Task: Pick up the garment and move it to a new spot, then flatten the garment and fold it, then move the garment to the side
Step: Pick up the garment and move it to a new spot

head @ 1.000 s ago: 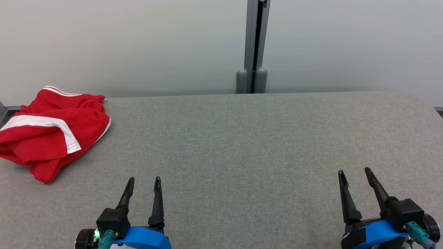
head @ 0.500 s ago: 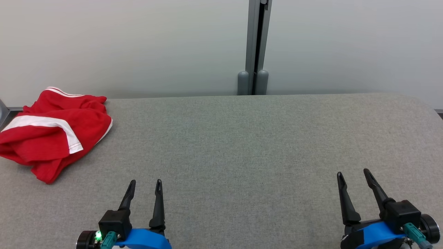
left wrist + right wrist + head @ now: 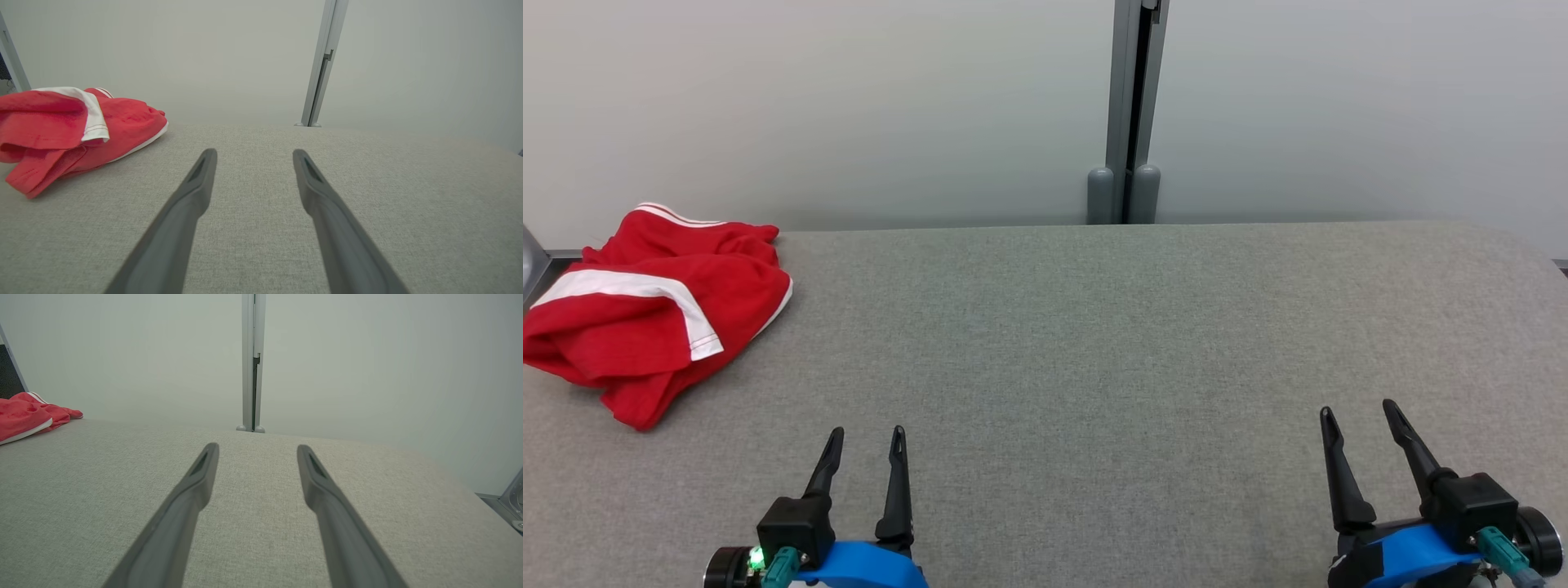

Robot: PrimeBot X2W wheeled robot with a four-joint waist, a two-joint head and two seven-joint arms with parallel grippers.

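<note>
Only the camera shifts; left gripper (image 3: pixel 867 432) and right gripper (image 3: pixel 1357 408) stay spread and empty, garment (image 3: pixel 645 310) untouched well to their left

The red garment (image 3: pixel 645 310) lies crumpled at the far left corner of the table (image 3: pixel 1094 327). The left gripper (image 3: pixel 867 430) and right gripper (image 3: pixel 1357 407) stand open at its near edge.
</note>
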